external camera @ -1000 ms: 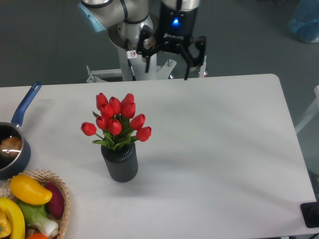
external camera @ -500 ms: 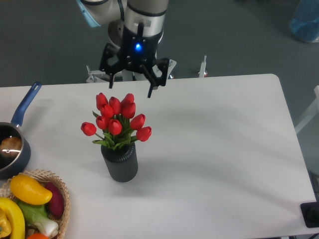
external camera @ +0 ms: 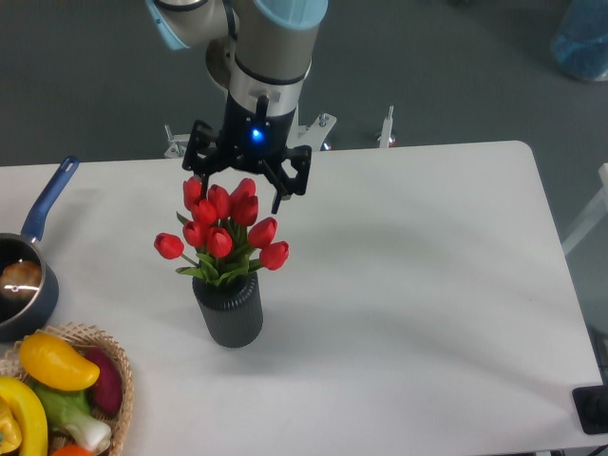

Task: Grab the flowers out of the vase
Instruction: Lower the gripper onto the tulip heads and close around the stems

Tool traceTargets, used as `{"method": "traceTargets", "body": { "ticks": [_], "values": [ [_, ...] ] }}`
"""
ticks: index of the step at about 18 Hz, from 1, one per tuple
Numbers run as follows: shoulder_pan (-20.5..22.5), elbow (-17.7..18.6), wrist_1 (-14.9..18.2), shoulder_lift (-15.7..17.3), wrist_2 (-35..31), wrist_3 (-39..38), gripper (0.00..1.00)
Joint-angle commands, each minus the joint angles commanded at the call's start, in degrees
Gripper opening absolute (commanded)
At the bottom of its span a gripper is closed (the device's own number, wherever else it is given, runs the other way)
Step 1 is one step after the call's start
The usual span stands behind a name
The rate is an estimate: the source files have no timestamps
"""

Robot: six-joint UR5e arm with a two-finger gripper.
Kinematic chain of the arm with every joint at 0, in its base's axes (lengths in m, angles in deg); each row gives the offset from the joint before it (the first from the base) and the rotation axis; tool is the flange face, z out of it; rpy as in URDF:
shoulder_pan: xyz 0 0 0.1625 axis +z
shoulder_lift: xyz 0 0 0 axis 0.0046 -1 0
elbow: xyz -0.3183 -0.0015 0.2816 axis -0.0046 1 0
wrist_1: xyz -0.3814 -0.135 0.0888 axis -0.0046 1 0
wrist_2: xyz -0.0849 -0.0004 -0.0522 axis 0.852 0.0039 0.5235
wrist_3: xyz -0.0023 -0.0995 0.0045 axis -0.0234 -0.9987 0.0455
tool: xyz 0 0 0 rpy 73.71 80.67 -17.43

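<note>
- One bunch of ten red tulips with green leaves (external camera: 224, 233) stands in one short, dark grey ribbed vase (external camera: 229, 309) on the white table (external camera: 408, 285).
- One black two-finger gripper (external camera: 239, 193) hangs spread wide at the topmost buds, one finger on each side, holding nothing; whether it touches them is unclear.

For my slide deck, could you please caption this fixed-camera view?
Open gripper poised over the red tulips standing in a dark ribbed vase on a white table.
</note>
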Motion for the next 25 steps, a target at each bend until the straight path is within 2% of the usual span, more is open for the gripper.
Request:
{"method": "traceTargets", "body": {
  "ticks": [10,19,23,25],
  "values": [
    [-1.1,-1.6,-0.1,0.9,0.1,-1.5,1.0],
    [-6.1,-1.0,-0.4,1.1,-0.2,-4.0,1.0],
    [-6.6,-0.9,-0.6,0.4,-0.4,-3.4,1.0],
    [-6.5,-0.9,-0.6,-0.2,-1.6,-2.9,0.89]
  ]
}}
